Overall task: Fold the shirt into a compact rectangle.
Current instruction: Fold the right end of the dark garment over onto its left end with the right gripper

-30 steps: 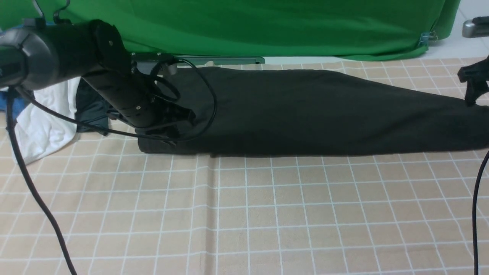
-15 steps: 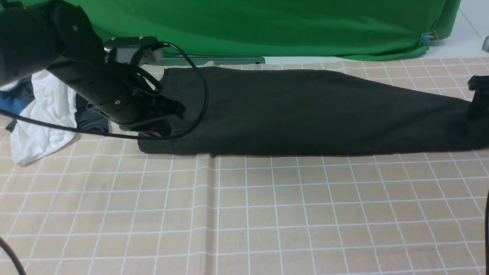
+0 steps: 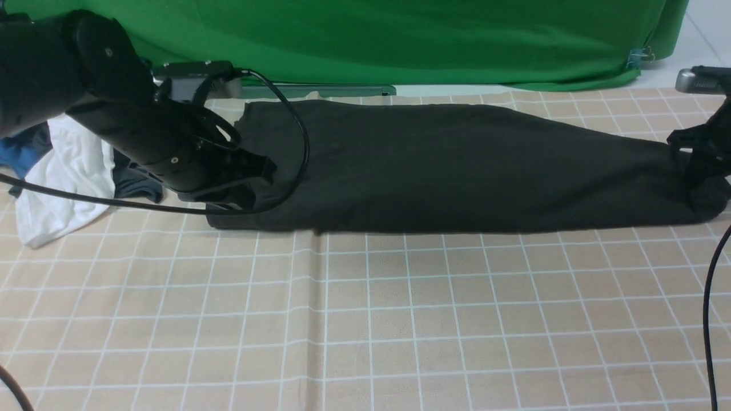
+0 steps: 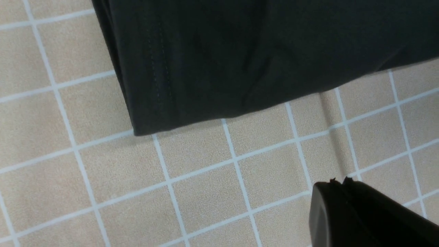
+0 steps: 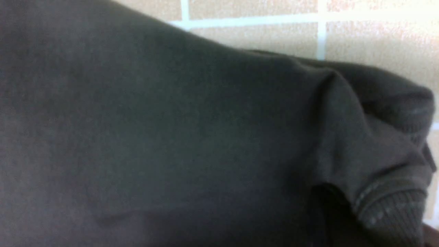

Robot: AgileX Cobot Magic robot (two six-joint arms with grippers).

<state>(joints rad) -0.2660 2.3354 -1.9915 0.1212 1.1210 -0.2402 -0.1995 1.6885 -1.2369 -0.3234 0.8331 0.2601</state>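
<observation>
The black shirt (image 3: 457,165) lies folded into a long band across the far half of the checked tablecloth (image 3: 365,319). My left gripper (image 3: 251,191) hovers by the band's near left corner. In the left wrist view it (image 4: 337,181) is shut and empty over bare cloth, beside the shirt's hemmed corner (image 4: 154,103). My right gripper (image 3: 699,171) sits on the band's right end, where the fabric bunches up. The right wrist view is filled with the shirt (image 5: 171,137), and its ribbed collar (image 5: 391,209) is gathered at the jaws, which look shut on it.
A heap of white, blue and dark grey clothes (image 3: 63,171) lies at the left edge behind my left arm. A green backdrop (image 3: 400,40) closes off the far side. Cables hang from both arms, one at the right (image 3: 711,297).
My right gripper has come down on the shirt's right end and closed, and that end has drawn in and bunched. The left arm lifted and shifted left, then held still.
</observation>
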